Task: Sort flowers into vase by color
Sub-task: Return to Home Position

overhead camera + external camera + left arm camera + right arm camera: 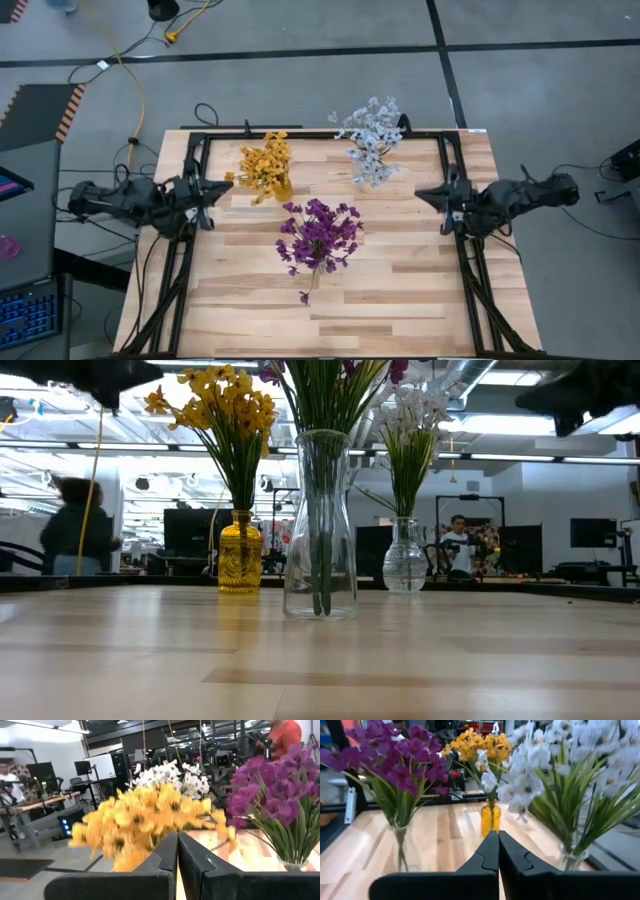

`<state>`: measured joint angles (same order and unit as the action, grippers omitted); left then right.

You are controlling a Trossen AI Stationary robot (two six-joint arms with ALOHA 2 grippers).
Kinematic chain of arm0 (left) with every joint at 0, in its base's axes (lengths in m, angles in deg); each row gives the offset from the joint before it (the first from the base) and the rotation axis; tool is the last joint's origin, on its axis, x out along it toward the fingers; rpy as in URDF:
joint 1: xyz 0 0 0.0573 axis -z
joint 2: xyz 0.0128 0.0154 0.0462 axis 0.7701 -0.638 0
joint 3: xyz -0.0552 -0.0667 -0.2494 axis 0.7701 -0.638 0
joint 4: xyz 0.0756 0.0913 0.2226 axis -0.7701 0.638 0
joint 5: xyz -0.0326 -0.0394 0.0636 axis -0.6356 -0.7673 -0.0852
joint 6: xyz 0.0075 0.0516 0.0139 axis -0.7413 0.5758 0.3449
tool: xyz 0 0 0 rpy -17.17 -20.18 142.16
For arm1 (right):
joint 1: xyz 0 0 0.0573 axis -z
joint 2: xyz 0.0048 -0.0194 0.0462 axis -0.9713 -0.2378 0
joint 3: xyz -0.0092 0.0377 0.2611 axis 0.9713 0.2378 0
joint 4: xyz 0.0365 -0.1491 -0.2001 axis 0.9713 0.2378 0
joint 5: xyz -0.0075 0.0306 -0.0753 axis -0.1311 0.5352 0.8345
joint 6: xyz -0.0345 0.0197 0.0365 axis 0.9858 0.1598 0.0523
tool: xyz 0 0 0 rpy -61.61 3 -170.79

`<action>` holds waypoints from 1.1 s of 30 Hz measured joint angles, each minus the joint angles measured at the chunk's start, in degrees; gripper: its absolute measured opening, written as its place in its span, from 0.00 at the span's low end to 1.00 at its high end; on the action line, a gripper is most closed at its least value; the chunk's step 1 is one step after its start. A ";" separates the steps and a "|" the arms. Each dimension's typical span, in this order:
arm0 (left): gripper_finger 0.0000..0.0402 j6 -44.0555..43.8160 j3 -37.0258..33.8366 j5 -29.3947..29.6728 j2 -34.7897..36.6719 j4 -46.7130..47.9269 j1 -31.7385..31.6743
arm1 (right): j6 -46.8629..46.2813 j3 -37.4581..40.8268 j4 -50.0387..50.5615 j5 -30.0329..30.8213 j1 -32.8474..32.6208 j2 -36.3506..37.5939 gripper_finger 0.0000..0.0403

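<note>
flowers are stood by colour in vases on the tabletop. the jaws of the left gripper and right gripper are pressed together, empty.

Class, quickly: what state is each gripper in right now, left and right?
Left gripper: closed, holding nothing.
Right gripper: closed, holding nothing.

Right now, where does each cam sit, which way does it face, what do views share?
High: overhead, straight down on the table; left gripper and right gripper shut at its sides.
Low: table-top height, level across at yellow vase and two clear vases; robot only dark shapes on top.
Left wrist: past own shut fingers at yellow flowers.
Right wrist: past own shut fingers at the yellow vase.
Shared: all show yellow flowers, purple flowers, white flowers.
</note>
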<state>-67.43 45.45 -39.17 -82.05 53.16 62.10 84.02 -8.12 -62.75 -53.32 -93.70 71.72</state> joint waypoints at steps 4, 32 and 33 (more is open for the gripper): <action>0.00 -0.97 -3.63 -2.08 4.37 0.07 -1.34 | -1.77 3.85 -0.62 -2.83 1.29 5.42 0.10; 0.00 -5.38 -22.24 -17.02 10.48 -12.80 -14.57 | -2.09 22.93 -20.54 -21.15 18.51 9.43 0.08; 0.00 -5.60 -22.26 -17.90 10.48 -12.18 -15.50 | -2.00 22.96 -20.27 -22.26 19.57 9.40 0.08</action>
<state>-73.03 23.19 -57.07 -71.56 40.98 46.60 82.02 14.84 -83.02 -75.58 -74.13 81.11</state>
